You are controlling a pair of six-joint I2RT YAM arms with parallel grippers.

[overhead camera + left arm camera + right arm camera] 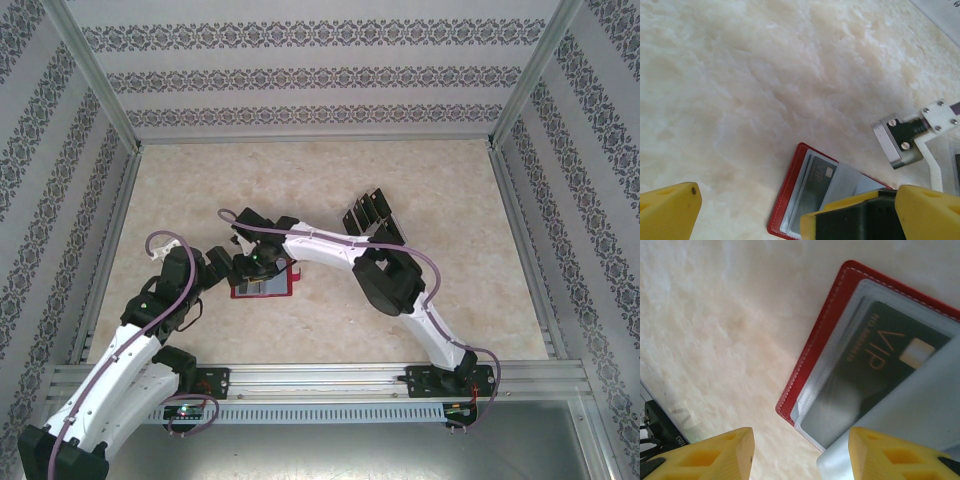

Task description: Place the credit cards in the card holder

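The red card holder (266, 289) lies open on the table between the two arms. A black credit card (875, 365) marked VIP sits in its clear sleeve (835, 405), also seen as a dark card (817, 185) in the left wrist view. My right gripper (800, 457) hovers open over the card holder's (815, 360) corner, one fingertip (895, 455) against a raised clear leaf. My left gripper (800, 212) stands wide open just left of the card holder (787, 195), with the right gripper's yellow and black finger (855, 217) between its tips. More black credit cards (372, 213) stand at the back right.
The cards at the back right stand in a clear rack (385, 232) behind the right arm's elbow (385, 280). A silver block on a white bracket (900, 142) of the right arm hangs beside the holder. Metal frame rails (110, 250) border the marble table.
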